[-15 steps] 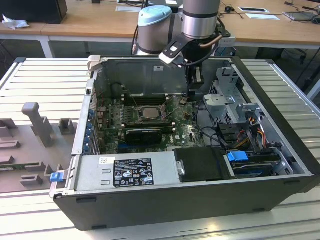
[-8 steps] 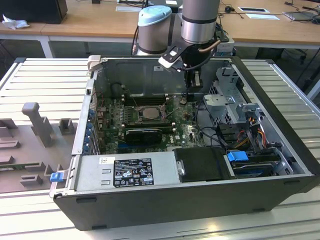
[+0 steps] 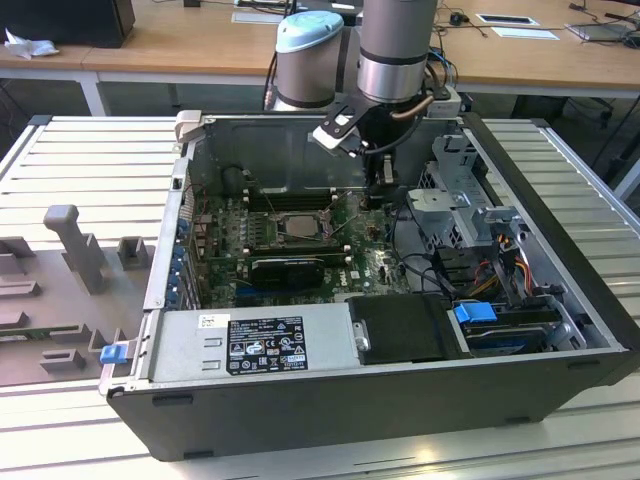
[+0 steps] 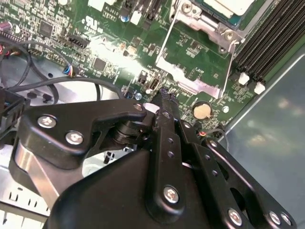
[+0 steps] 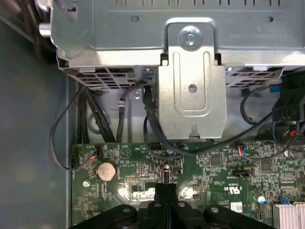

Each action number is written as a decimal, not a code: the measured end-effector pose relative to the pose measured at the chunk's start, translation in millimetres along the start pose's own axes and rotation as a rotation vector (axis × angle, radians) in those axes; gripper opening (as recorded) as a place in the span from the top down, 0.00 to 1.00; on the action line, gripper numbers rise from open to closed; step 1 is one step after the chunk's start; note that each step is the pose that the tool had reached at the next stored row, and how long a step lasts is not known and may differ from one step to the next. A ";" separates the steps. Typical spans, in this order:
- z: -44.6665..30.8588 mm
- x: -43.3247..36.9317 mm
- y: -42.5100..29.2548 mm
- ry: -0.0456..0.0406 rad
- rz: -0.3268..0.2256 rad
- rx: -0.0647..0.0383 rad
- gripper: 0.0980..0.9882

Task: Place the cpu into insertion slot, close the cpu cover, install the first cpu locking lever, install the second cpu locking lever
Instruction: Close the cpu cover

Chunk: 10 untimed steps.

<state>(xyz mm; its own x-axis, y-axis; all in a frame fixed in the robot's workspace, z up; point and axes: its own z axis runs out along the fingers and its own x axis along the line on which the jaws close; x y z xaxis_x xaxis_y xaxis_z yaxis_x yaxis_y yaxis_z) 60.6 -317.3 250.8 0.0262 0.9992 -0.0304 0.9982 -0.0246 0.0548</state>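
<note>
Green motherboard [image 3: 365, 268] lies inside an open computer case [image 3: 400, 400] on a slatted metal desk [image 3: 80, 150]. The cpu [image 3: 300, 226] looks seated in the insertion slot [image 3: 262, 228]. The second wrist view shows its pale metal top [image 4: 226, 5] inside the slot's metal rim [image 4: 206, 20], so I judge step one done.

The cpu cover [image 4: 187, 78] looks swung open off the slot, hanging out over the board on the side toward the grey metal drive bracket. Green board shows through its window, so it is not closed. Thin rods run along the frame. I can't sort the locking levers from it, and nothing reads as latched. Left to do, by my read: cover, then both levers.

The claw [image 4: 162, 98] is clear of the slot, past the open cover's far edge. It is low over the board, near a coin battery [image 4: 202, 110], on the side of the slot toward the grey metal drive bracket [image 5: 190, 86]. Its fingers are pressed together with nothing visible between them, and in the first wrist view the tips [image 5: 167, 190] meet over the board. No contact with the cover shows.
</note>
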 end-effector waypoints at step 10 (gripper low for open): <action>1.3 6.0 -11.2 0.0051 -0.032 0.014 0.99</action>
<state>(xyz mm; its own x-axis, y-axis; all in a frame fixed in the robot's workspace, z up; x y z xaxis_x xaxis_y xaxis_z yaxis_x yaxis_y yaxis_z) 49.7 -311.1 248.6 -0.0061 0.9996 -0.0268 0.9992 0.0071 0.0398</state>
